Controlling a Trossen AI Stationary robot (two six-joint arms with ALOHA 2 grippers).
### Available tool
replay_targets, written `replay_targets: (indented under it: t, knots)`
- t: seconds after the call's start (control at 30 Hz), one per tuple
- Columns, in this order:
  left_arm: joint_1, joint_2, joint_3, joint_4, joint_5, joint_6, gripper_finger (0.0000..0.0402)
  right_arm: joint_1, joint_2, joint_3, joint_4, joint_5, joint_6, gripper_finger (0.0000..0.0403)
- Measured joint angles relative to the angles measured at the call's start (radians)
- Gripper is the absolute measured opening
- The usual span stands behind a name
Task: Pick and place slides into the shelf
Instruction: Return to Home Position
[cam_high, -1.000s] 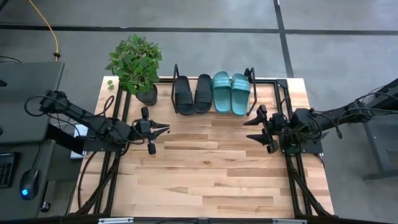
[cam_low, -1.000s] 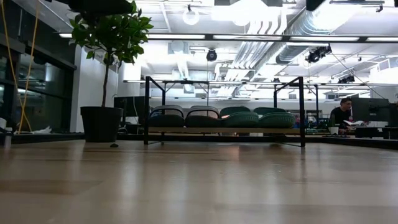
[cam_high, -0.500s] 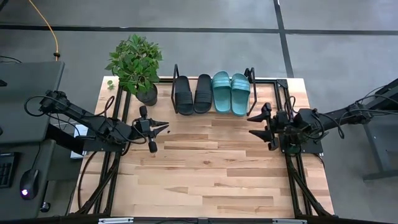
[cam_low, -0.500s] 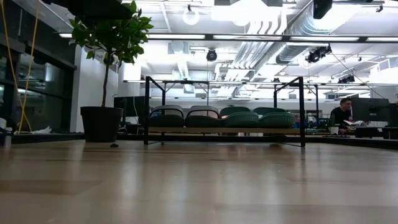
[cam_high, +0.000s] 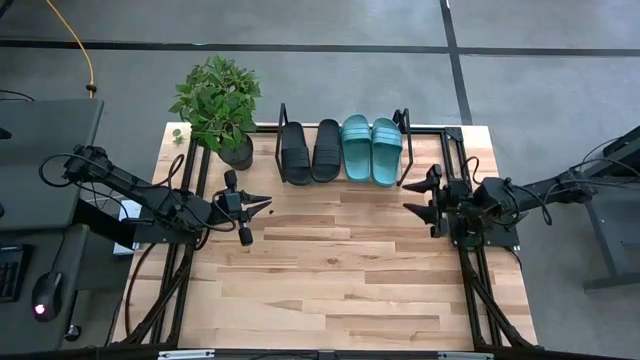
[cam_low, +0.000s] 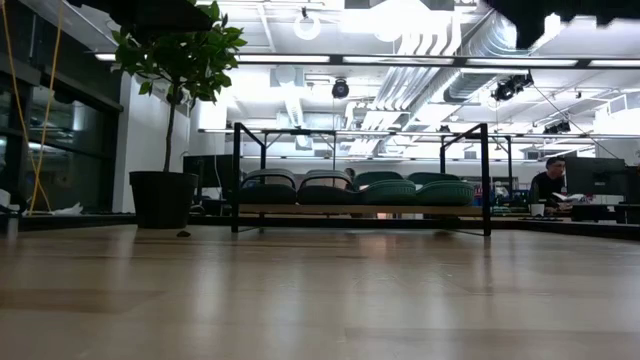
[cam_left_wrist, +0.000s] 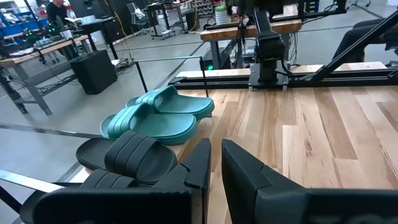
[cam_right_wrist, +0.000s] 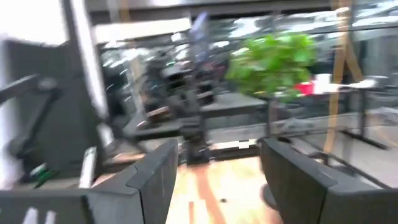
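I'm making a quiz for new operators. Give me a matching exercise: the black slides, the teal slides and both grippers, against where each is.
Sides as in the high view.
1 black slides
2 teal slides
3 left gripper
4 right gripper

A right half of the shelf
B over the table's left part
C left half of the shelf
D over the table's right part, fingers open

Pairs: 1-C, 2-A, 3-B, 4-D

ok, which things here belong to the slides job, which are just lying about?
Job: two black ribbed-strap slides; two teal-green slides; low wooden shelf with black metal loop frames; left gripper, right gripper, empty at the table's sides.
Lying about: leafy green plant in dark pot.
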Motion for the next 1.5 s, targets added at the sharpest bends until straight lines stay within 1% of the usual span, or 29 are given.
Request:
replay_targets:
  t: [0.07,0.1,0.2,0.3,0.43,0.8,0.9,1.07,1.17,1.37,1.5]
  knots:
    - [0.0,0.0,0.0,0.0,0.0,0.0,0.0028,-0.017,-0.044,-0.056,0.055,0.037,0.023,0.0223]
    - [0.0,0.0,0.0,0.0,0.001,-0.001,0.0028,-0.025,-0.069,-0.074,0.077,0.03,0.026,0.0223]
    - [0.0,0.0,0.0,0.0,0.001,-0.001,0.0028,-0.045,-0.151,-0.102,0.082,-0.053,0.016,0.0223]
    - [0.0,0.0,0.0,0.0,0.001,-0.001,0.0028,-0.062,-0.224,-0.105,0.013,-0.085,0.022,0.0223]
    - [0.0,0.0,0.0,0.001,0.001,-0.001,0.0028,-0.064,-0.275,-0.106,-0.069,-0.09,0.027,0.0223]
    - [0.0,0.0,-0.009,0.023,0.011,-0.019,0.0028,-0.064,-0.277,-0.106,-0.09,-0.1,0.007,0.0223]
    - [0.0,0.0,-0.062,0.104,0.011,-0.014,0.0028,-0.064,-0.277,-0.106,-0.102,-0.119,0.007,0.0223]
    - [0.0,0.0,-0.159,0.31,0.01,0.061,0.0028,-0.064,-0.277,-0.106,-0.102,-0.136,0.006,0.0223]
    - [0.0,0.0,-0.199,0.401,0.015,0.096,0.0028,-0.064,-0.277,-0.106,-0.115,-0.136,0.002,0.0223]
    - [0.001,0.0,-0.245,0.426,0.046,0.11,0.0028,-0.064,-0.277,-0.106,-0.125,-0.136,0.003,0.0223]
    - [0.005,0.0,-0.274,0.468,0.12,0.12,0.0028,-0.064,-0.277,-0.106,-0.124,-0.136,0.006,0.0223]
